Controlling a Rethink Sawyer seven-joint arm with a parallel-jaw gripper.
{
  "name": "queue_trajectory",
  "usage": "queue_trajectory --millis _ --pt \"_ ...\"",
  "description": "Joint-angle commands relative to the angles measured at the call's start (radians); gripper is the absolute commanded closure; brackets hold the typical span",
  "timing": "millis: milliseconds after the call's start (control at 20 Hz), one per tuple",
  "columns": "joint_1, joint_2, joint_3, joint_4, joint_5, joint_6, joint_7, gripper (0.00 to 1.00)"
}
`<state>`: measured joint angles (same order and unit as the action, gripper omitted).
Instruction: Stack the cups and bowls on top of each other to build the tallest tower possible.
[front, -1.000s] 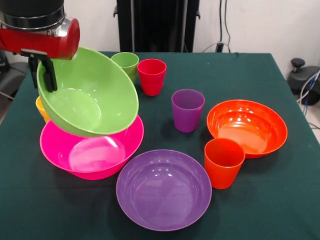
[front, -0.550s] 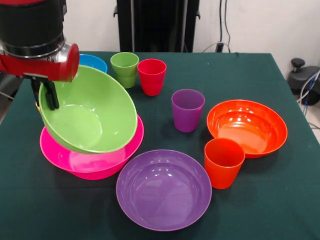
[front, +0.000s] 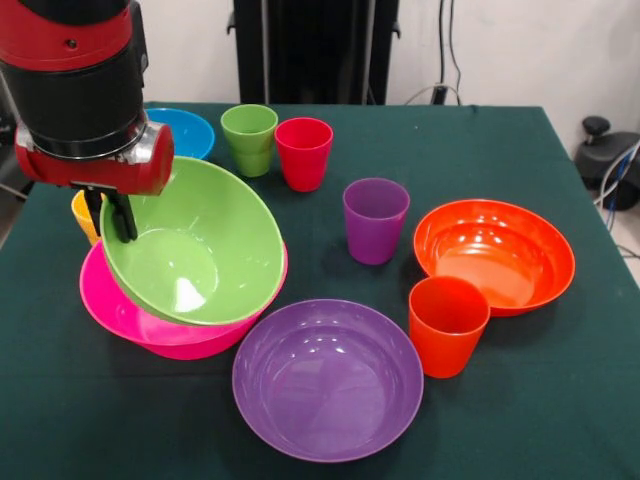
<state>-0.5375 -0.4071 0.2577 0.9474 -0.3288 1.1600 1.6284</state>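
Observation:
My gripper (front: 116, 214) is shut on the left rim of the green bowl (front: 200, 250). The bowl is tilted and its lower side hangs over the pink bowl (front: 150, 327) at the table's left. The purple bowl (front: 328, 380) lies at the front middle, the orange bowl (front: 495, 255) at the right, and the blue bowl (front: 188, 130) at the back left behind the arm. Standing apart on the cloth are the green cup (front: 249, 138), red cup (front: 303, 152), purple cup (front: 375, 220) and orange cup (front: 447, 325). The yellow cup (front: 84, 215) is half hidden behind the gripper.
The dark green tablecloth (front: 560, 400) covers the table. The arm's red and black wrist (front: 85, 100) hangs over the back left corner. The orange cup stands close against the orange bowl's front rim.
The arm has come down and a little to the right with the green bowl. The bowl is less steeply tilted and hangs lower over the pink bowl. The blue bowl has come into view.

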Motion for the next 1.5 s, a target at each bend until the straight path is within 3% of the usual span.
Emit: queue_trajectory --millis 50,850,900,1500 --pt "0.037 -0.027 0.014 0.035 -0.001 -0.043 0.038 1.0" --pt "0.033 -0.015 0.018 0.047 -0.001 -0.075 0.026 1.0" --pt "0.031 -0.013 0.019 0.045 0.0 -0.074 0.023 0.0" --pt "0.029 -0.008 0.018 0.029 -0.005 -0.048 0.004 0.0"
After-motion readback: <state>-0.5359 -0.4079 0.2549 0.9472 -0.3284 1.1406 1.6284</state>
